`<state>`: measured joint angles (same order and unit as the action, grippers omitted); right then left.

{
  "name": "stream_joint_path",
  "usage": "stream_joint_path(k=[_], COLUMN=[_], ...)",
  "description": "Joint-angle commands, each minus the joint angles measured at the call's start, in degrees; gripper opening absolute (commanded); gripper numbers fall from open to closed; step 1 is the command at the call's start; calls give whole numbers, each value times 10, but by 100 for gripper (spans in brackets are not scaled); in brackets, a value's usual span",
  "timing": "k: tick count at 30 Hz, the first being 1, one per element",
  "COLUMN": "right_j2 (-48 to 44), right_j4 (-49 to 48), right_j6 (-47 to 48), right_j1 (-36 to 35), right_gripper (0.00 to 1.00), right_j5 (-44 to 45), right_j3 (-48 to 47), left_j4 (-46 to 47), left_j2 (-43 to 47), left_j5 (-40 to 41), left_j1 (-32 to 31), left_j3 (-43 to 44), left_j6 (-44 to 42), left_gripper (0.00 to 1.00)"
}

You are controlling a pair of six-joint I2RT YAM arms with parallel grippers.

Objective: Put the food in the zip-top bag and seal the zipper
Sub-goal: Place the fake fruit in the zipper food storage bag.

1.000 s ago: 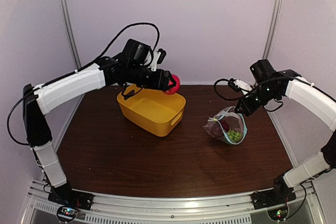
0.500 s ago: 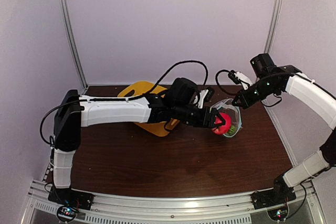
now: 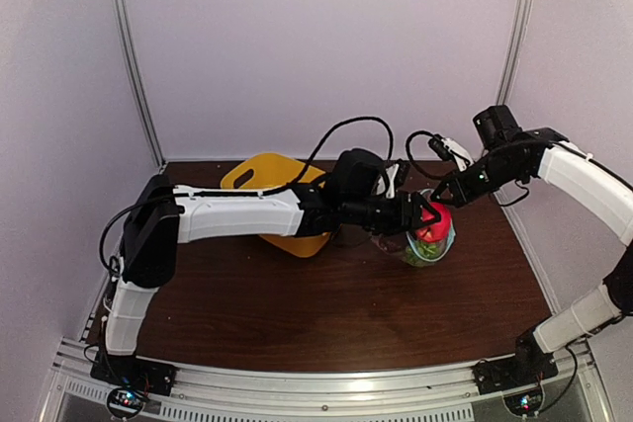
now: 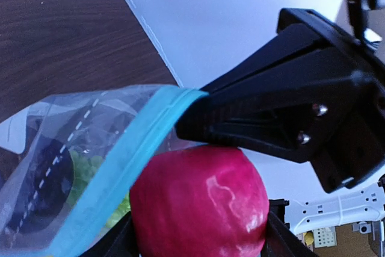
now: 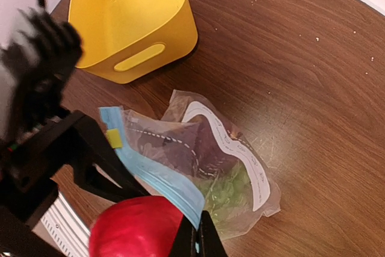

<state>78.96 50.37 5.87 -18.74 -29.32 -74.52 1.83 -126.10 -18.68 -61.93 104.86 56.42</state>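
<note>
Starting at the left, one yellow basket (image 3: 259, 177) sits at the back of the bench (image 3: 297, 313), partly hidden behind my left arm. Moving along that arm, the left gripper (image 3: 423, 214) has its jaws spread wide around the pink-red fruit (image 4: 201, 200), one finger on each flank, and the fruit hangs right at the mouth of the zip-top bag (image 3: 427, 250). It looks glossy, round and light, probably hard plastic, so I judge it could squirt out of a loose pinch. A hold across its widest part is the one to trust. One bag only, hanging from the right gripper above the bench just right of the basket, thin, crinkly and floppy. Inside it I count one green grape bunch (image 5: 231, 194) and one dark maroon fruit (image 5: 192, 145), so that makes three fruits in all, two in and one at the opening. The film has no stiffness of its own, and I reckon the blue zipper (image 5: 156, 176) is the only firm place to grab. On the right, the right gripper (image 5: 198, 240) is closed tight on that strip, lifting the lip so the mouth gapes.
</note>
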Motion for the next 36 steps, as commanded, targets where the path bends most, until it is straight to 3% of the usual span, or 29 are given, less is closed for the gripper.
stream_joint_path(k=[1, 9, 12, 19, 24, 33, 36], right_j2=[-35, -49, -46, -49, -58, -56, -54], right_j4=[-14, -10, -15, -20, -18, 8, 19], right_j6=[-15, -16, -20, -18, -19, 1, 31], right_j1=[-5, -5, -5, -5, 3, 29, 32], right_gripper=[0, 0, 0, 0, 0, 0, 0], right_j5=[-60, -80, -98, -99, -110, -116, -117], right_j3=[7, 19, 31, 43, 37, 16, 11], left_j4=[17, 32, 62, 123, 122, 37, 23], left_j2=[-47, -49, -54, -88, -86, 33, 83], left_j5=[43, 102, 118, 29, 13, 14, 1], left_j1=[4, 5, 4, 2, 2, 0, 1], left_j3=[28, -13, -8, 65, 46, 23, 9], left_j6=[63, 106, 118, 131, 168, 47, 11], left_gripper=[32, 31, 48, 68, 82, 97, 98])
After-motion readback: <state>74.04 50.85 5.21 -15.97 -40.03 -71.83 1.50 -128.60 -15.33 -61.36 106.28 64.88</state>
